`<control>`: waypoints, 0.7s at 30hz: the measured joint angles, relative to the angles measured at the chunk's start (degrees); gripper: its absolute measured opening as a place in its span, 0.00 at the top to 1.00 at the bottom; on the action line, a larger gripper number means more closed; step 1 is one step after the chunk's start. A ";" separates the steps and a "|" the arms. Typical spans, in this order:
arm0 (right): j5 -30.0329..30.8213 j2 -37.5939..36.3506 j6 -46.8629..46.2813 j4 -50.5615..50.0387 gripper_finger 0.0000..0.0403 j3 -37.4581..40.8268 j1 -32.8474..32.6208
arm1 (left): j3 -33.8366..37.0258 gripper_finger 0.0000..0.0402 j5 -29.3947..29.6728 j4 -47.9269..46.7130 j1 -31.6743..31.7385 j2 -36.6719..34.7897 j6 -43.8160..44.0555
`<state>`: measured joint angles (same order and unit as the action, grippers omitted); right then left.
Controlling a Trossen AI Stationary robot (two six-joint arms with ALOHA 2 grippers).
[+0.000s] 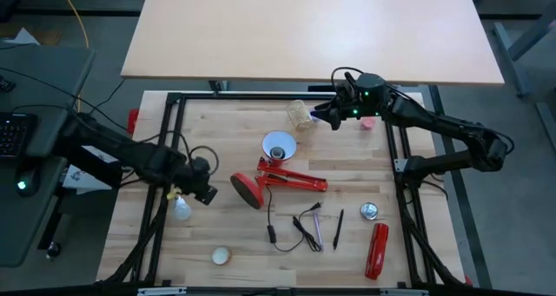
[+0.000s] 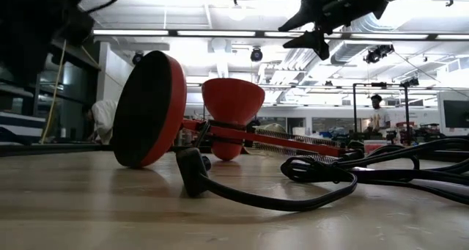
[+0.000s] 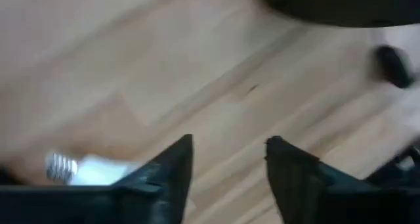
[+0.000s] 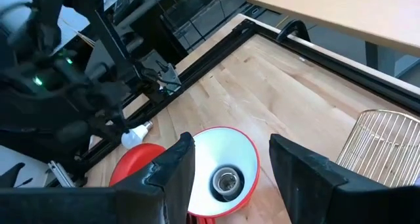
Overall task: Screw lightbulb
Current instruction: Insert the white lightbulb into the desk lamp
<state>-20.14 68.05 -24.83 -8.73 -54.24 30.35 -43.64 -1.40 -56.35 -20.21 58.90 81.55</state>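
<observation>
Lying flat on the wooden table (image 1: 226,131): lightbulb (image 1: 181,208), long axis seemingly toward the left gripper (image 1: 201,190), glass end nearest it. Fingers spread, hovering just beside, bulb untouched. Right gripper (image 1: 328,115) parted too, raised near the red lamp's shade (image 1: 278,145), empty socket showing.

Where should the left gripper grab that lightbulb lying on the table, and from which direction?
Probably on the white glass body of the lightbulb, coming from above. It lies on its side on the table beside the open left gripper, and its ribbed screw base must stay free for the lamp's socket.
</observation>
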 joint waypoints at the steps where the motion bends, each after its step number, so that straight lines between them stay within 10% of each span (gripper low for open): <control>1: 0.01 0.00 -0.52 0.00 0.53 0.00 0.00 | 0.71 0.50 -0.31 -0.32 -0.61 0.43 4.07; 8: 0.04 0.00 -2.13 0.02 0.53 -0.01 0.00 | 3.07 0.31 4.25 -4.97 -7.87 0.64 30.24; 21: 0.04 0.03 -0.61 0.02 0.53 0.00 0.00 | 0.66 0.30 -0.98 -12.40 -22.25 2.32 50.19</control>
<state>-20.10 68.08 -25.44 -8.71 -54.24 30.35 -42.98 -2.38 -68.75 -42.47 61.22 131.73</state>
